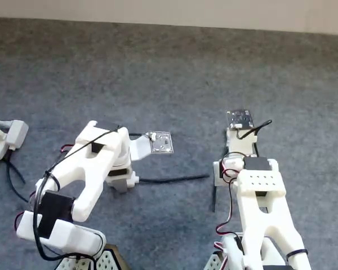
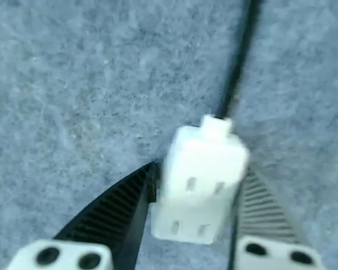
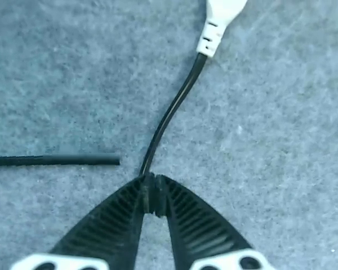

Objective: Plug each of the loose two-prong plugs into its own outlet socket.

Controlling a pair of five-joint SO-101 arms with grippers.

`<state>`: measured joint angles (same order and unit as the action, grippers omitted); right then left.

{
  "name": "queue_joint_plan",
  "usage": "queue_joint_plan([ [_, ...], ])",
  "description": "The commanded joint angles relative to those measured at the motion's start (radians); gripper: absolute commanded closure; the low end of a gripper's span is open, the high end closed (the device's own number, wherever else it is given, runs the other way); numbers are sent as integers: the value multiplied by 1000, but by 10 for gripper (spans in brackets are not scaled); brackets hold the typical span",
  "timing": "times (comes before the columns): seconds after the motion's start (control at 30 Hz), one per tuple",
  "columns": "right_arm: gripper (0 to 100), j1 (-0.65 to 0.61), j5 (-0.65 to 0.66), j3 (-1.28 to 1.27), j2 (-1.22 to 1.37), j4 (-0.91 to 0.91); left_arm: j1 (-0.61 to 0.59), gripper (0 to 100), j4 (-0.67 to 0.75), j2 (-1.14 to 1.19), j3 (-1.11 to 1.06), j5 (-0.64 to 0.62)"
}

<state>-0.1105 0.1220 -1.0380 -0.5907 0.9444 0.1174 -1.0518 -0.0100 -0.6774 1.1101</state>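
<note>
My left gripper (image 2: 200,169) is closing on a white outlet socket block (image 2: 200,185), one finger on each side, just above the grey carpet. The block shows slot pairs on its face, and a black cord (image 2: 236,62) runs away from it. From above, that gripper (image 1: 123,179) sits mid-left with the cord (image 1: 174,179) trailing to the right. My right gripper (image 3: 155,180) is shut on a thin black cord (image 3: 169,115) that leads to a white two-prong plug (image 3: 221,17) lying on the carpet. The plug's prongs are out of sight. In the high view this gripper (image 1: 218,179) is right of centre.
A cluster of white plugs and sockets (image 1: 7,136) with black cords lies at the far left edge. The loose end of the socket block's cord (image 3: 56,160) lies beside my right gripper. Grey carpet (image 1: 174,73) stretches open behind both arms.
</note>
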Motion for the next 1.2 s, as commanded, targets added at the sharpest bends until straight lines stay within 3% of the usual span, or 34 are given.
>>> queue_joint_plan([
  [0.0, 990, -7, 12, 4, -2, -12, -4, 965, -78, -1, 28, -133],
  [0.1, 990, -7, 12, 4, -2, -12, -5, 998, -144, -1, 77, -341],
  [0.27, 990, -8, 9, 2, -2, -12, -24, 994, -250, 10, 182, -809],
  [0.53, 990, -8, 8, 2, -2, -10, -56, 992, -295, 10, 232, -1320],
  [0.7, 990, -8, 6, 2, -2, -10, -45, 941, -292, 12, 232, -1346],
  [0.97, 990, -8, 6, 2, -2, -10, 30, 617, -295, 12, 232, -1295],
  [1.17, 990, -8, 12, 2, -2, -8, 2, 588, -288, 8, 255, -1284],
])
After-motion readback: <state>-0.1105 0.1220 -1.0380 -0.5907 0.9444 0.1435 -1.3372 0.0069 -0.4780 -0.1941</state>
